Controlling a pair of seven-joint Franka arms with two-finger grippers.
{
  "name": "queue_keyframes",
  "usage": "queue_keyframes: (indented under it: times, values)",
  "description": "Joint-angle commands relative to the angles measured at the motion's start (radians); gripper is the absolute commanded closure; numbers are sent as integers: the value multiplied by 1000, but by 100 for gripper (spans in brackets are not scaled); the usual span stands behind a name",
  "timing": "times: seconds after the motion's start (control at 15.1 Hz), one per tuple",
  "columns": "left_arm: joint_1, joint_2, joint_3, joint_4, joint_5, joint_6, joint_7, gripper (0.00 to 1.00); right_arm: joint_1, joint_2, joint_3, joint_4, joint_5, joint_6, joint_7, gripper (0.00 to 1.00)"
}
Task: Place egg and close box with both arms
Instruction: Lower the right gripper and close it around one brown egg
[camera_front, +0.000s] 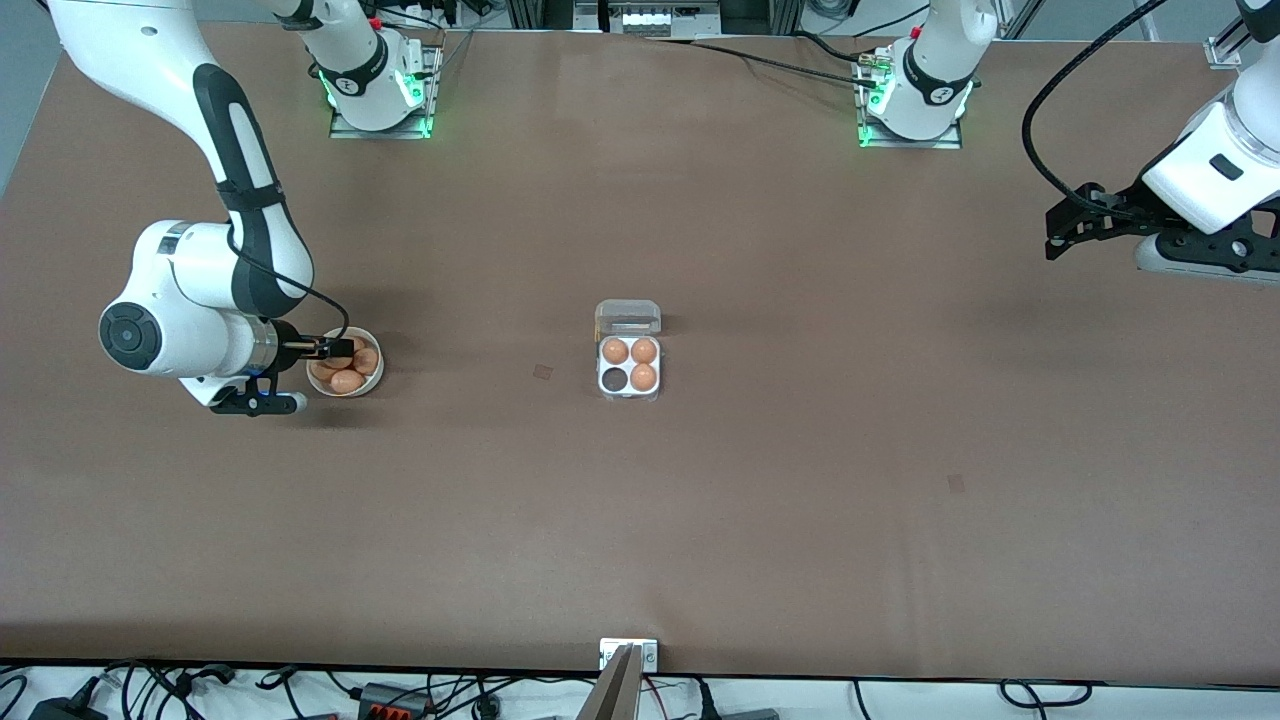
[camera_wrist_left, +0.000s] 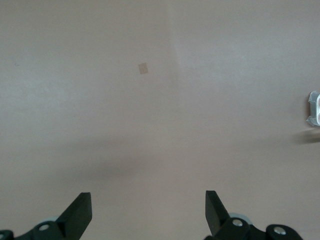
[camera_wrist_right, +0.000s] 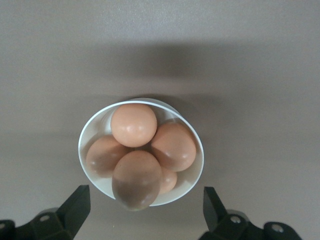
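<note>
The egg-picking step is in hand. At the frame's left, the right gripper (camera_wrist_right: 142, 212) hangs spread wide and empty over the round white bowl (camera_front: 345, 367) of brown eggs (camera_wrist_right: 134, 124). The small square clear-plastic egg box (camera_front: 629, 350) sits at the frame's centre on the brown tabletop (camera_front: 800, 450), lid open; 3 cells hold eggs and 1 looks dark, probably empty. The left gripper (camera_wrist_left: 148, 212) waits released at the upper right. Next, the right gripper must descend and close gently around 1 egg.

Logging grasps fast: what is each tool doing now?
Left tool: open, empty, over bare table.
Right tool: open, empty, over the bowl of eggs.
</note>
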Motion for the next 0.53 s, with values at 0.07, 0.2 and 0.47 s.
queue_keyframes:
  times: [0.07,0.2,0.47]
  values:
    - [5,-1,-1,17,3,-20,17,0,3,-27,-4,-30,-12,27,-6,17]
    - [5,-2,-2,17,3,-20,13,0,0,-21,-4,-30,-12,35,-4,20]
    - [5,-2,-2,17,3,-20,14,0,3,-18,-4,-33,-11,43,11,21]
